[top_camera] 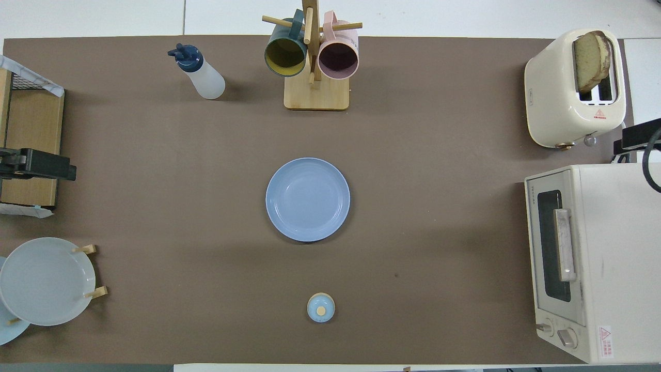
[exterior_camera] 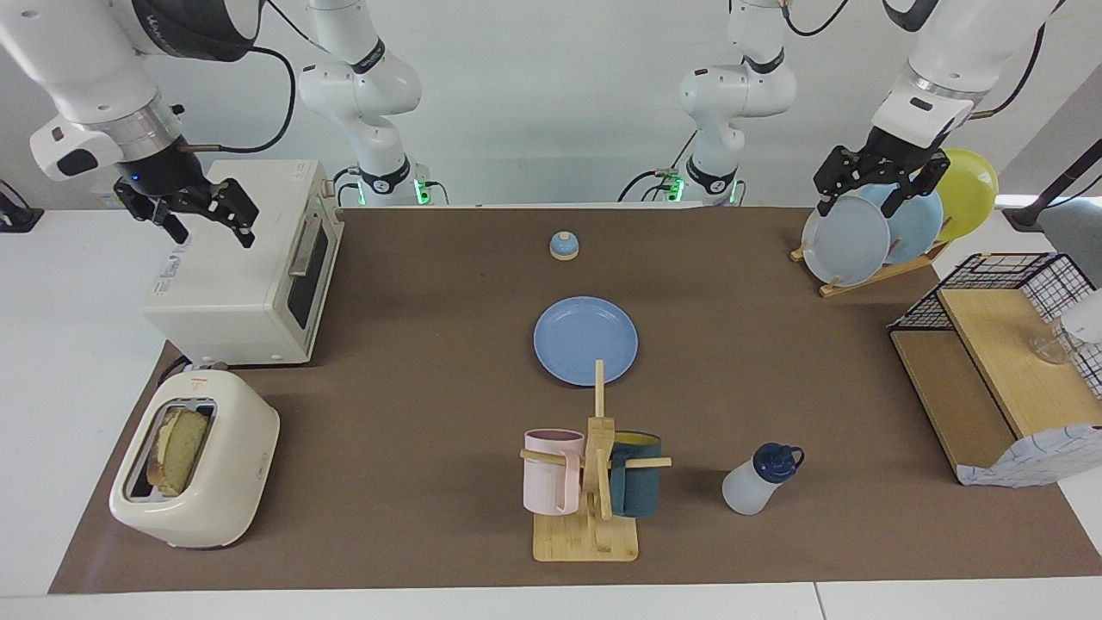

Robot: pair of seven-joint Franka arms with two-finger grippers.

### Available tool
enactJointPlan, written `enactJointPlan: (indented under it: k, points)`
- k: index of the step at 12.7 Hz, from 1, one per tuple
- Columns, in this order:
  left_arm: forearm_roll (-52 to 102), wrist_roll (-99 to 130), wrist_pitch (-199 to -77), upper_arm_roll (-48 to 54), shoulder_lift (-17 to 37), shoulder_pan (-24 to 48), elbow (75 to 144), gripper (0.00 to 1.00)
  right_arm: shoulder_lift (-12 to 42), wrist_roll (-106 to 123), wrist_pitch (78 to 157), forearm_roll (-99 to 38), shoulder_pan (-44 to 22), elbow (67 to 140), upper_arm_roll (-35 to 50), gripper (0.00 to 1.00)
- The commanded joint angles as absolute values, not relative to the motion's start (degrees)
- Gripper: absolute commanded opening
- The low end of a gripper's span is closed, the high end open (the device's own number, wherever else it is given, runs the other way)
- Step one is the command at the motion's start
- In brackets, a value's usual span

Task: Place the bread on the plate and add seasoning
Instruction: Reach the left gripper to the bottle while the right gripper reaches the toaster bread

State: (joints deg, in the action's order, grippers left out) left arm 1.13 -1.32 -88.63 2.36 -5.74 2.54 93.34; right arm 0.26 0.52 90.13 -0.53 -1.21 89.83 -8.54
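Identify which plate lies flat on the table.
The periwinkle-blue plate, alone at the table's middle; the grey-blue, sky-blue and yellow plates stand upright in a wooden rack.

Dial centred on the plate (top_camera: 308,199), twelve pointing away from the robots.

- 12: mug tree (top_camera: 316,93) is standing, two mugs hanging on it.
- 11: seasoning (top_camera: 204,77) is standing beside the mug tree, toward the left arm's end.
- 2: toaster (top_camera: 555,98) is sitting, bread (top_camera: 591,59) standing in its slot.
- 4: toaster oven (top_camera: 609,258) is sitting, nearer the robots than the toaster.
- 6: bell (top_camera: 320,307) is resting.
- 8: plate rack (top_camera: 95,292) is holding upright plates.
- 9 to 10: shelf (top_camera: 31,150) is standing.
- Right gripper (exterior_camera: 202,215) is hanging over the toaster oven; left gripper (exterior_camera: 869,194) is hanging over the shelf's edge.
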Motion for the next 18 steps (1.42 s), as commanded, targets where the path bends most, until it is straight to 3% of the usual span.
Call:
enactJointPlan:
  k: [1,5,7,11,14,18]
  points:
    - [0.8,-0.6,-90.0,2.5,-6.4,2.9,93.9,1.0,-0.4,2.3,90.5,0.2,-0.9,90.2,-8.2,1.0]
    - [0.8,-0.8,-91.7,2.5,-6.5,3.1,94.2,1.0,-0.4,1.8,91.6,0.1,-0.6,90.2,-8.1,1.0]
    - [0.9,-0.8,-93.0,2.5,-6.5,3.1,94.7,1.0,0.0,2.3,97.7,-0.7,0.0,90.4,-8.2,1.0]
    - [0.8,0.9,-94.0,2.5,-6.6,3.4,94.8,1.0,1.3,2.1,120.0,-0.5,-0.9,94.5,-8.0,1.0]
    - [0.8,2.9,-99.2,2.5,-7.7,3.3,98.3,1.0,6.7,2.7,131.3,0.2,-0.3,93.5,-8.0,1.0]
    - [0.5,3.5,-120.2,2.5,-8.9,4.2,112.0,1.0,17.7,7.1,141.3,-5.0,0.6,90.9,-8.0,1.0]
